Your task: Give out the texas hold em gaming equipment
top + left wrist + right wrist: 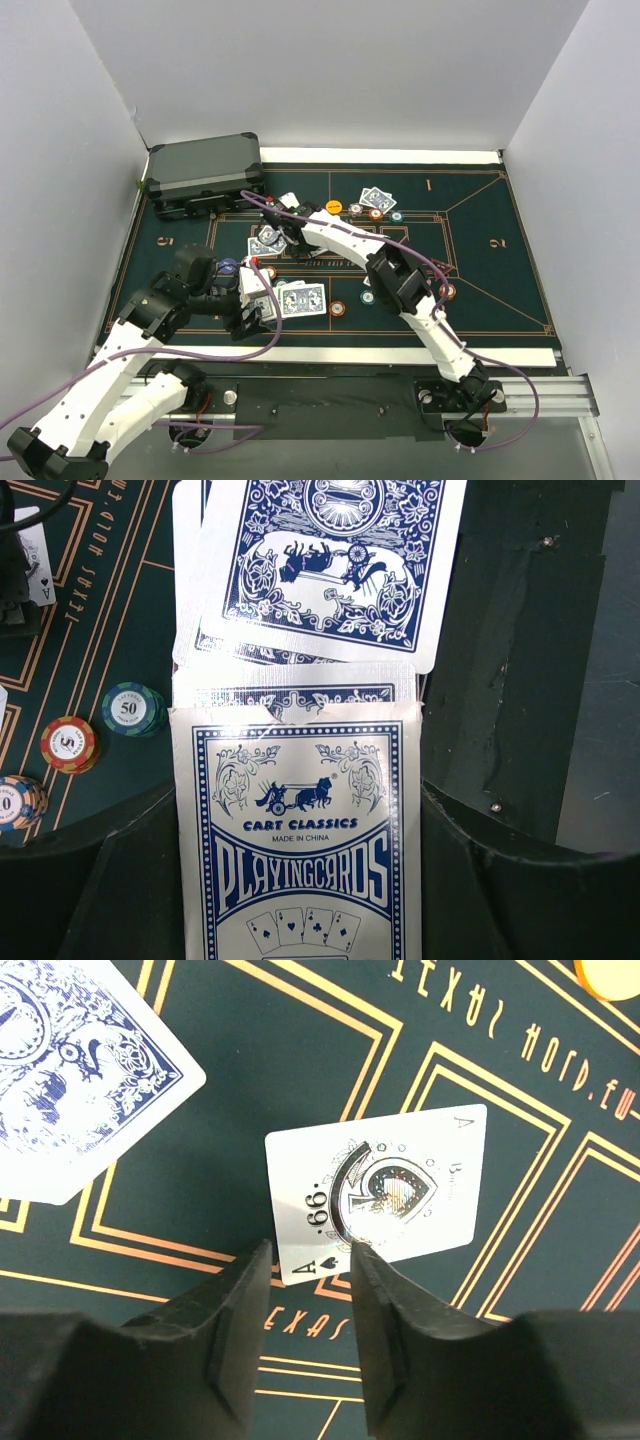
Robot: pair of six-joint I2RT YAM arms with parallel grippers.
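R gripper, jaws apart at the ace of spades edge, should rise straight off it w/o dragging; L gripper clamps card box

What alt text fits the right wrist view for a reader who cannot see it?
A face-up ace of spades lies on the green poker felt, its near corner at the tips of two dark, parted fingers. A blue-backed card lies at upper left, and the edge of an orange chip shows at upper right.
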